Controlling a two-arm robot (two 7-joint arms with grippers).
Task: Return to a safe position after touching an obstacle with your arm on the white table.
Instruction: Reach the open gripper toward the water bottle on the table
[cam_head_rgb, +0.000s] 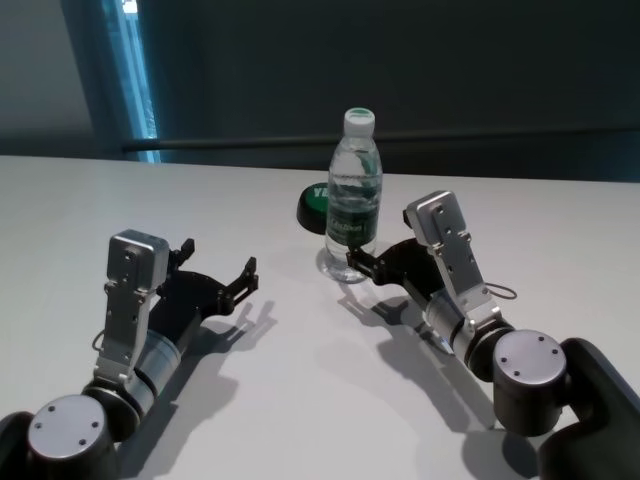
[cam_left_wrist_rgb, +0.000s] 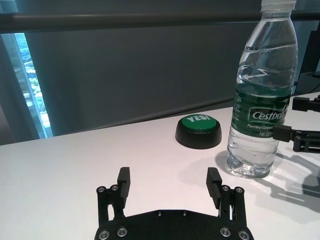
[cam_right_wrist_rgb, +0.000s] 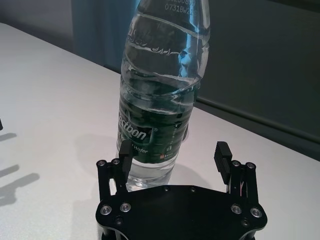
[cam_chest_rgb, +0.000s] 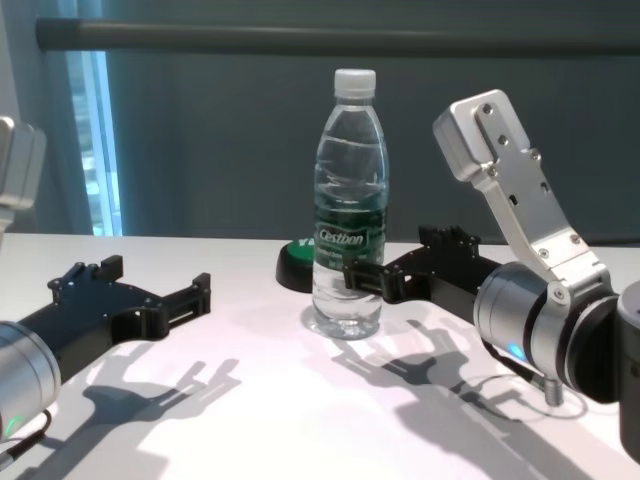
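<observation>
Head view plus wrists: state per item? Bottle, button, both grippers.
Water bottle: upright on the white table, cap on, partly filled.
Green button disc: flat on the table behind the bottle, apart from it.
Right gripper: open, one finger against the bottle's lower body.
Left gripper: open, empty, low over the table, apart from the bottle.

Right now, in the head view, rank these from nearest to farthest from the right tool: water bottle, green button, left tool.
1. Water bottle: right at the right tool, at its fingertips.
2. Green button: just behind the bottle, leftward.
3. Left tool: across the white table, on the robot's left.
</observation>
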